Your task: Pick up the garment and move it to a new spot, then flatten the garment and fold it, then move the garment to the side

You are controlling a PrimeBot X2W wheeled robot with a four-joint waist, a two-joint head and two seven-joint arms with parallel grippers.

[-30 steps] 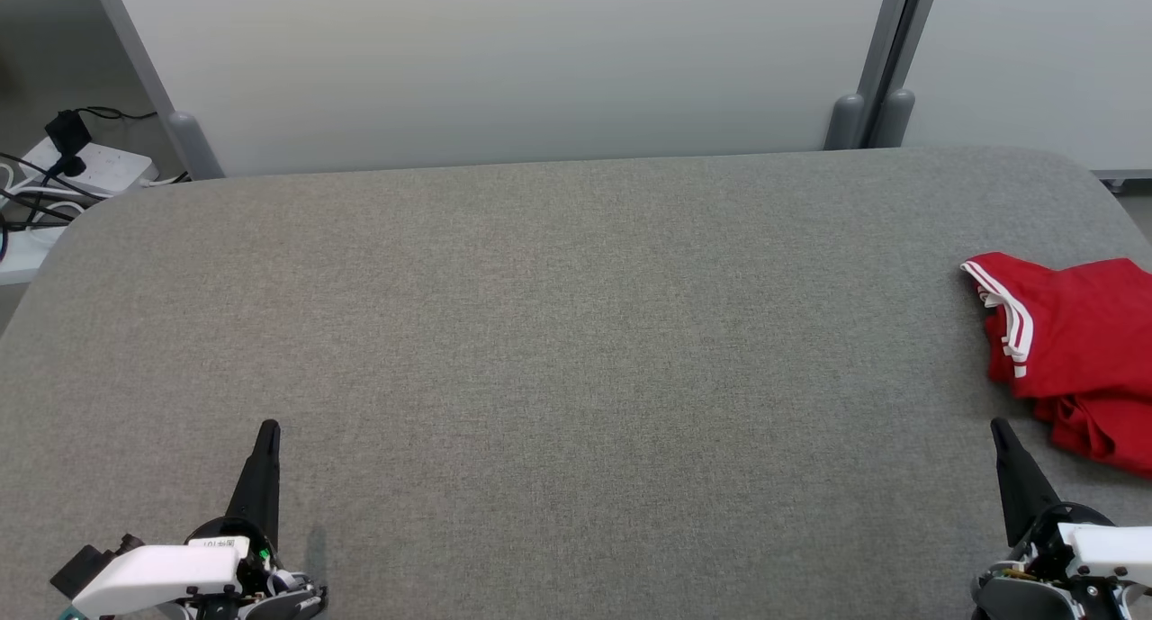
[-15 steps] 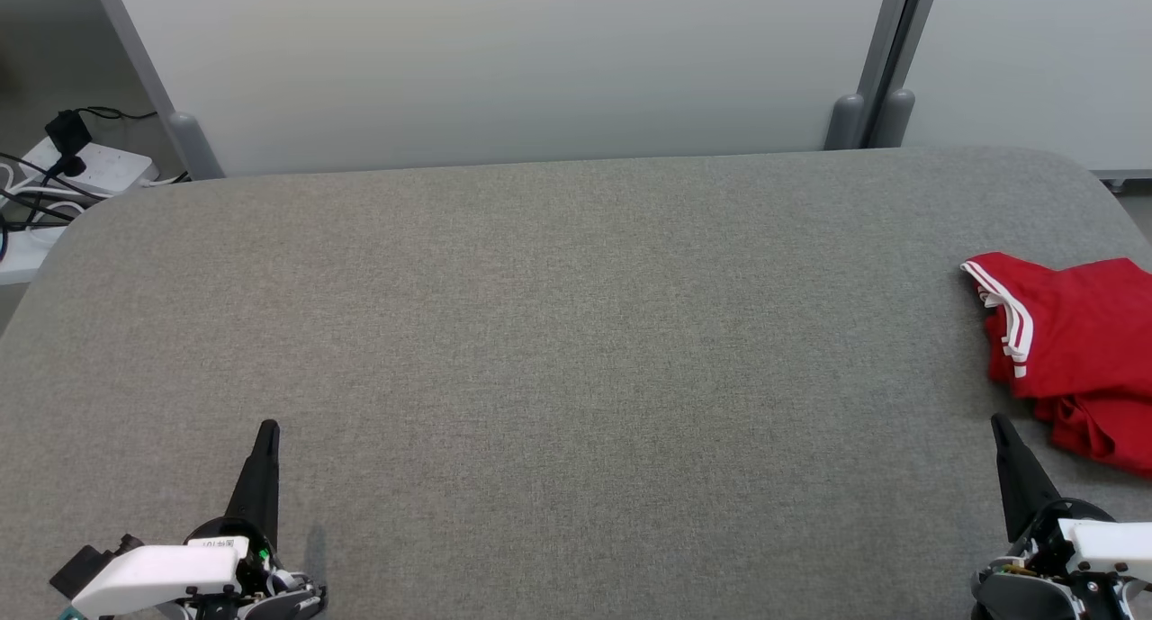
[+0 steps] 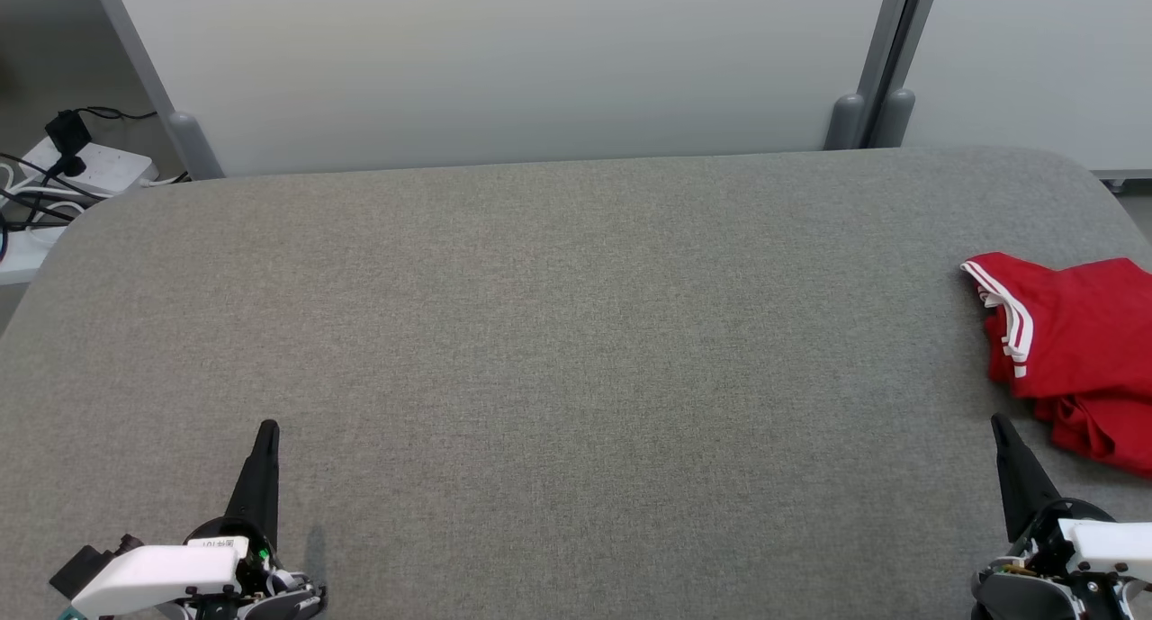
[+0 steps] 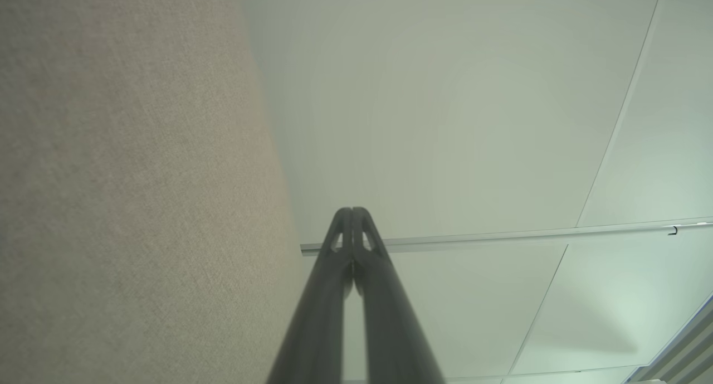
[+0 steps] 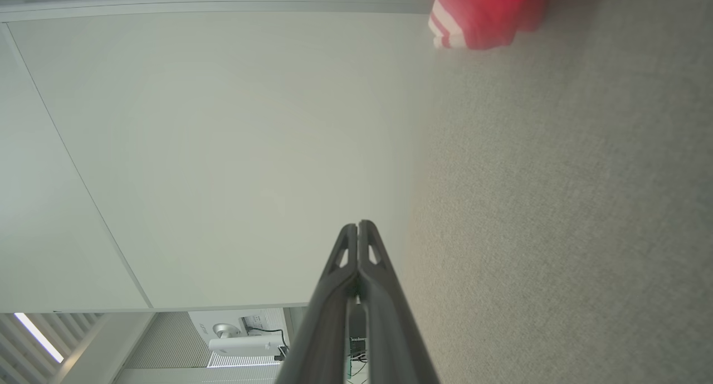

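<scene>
A red garment (image 3: pixel 1075 350) lies crumpled at three o'clock on the grey table (image 3: pixel 576 332). The left claw (image 3: pixel 267 429) at seven o'clock and the right claw (image 3: pixel 997 425) at five are both pinched together, empty.

Left hand (image 3: pixel 267 429) low at left, fingers pressed together, right hand (image 3: pixel 997 425) likewise at right

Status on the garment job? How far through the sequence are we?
Done: nothing yet by the look of it. The crumpled red garment with white stripes lies bunched at the right edge of the grey fabric-covered table.
In hand: nothing. The left gripper and right gripper sit low at the near edge, both shut and empty.
Left: pick up, move, flatten, fold, move aside.
</scene>
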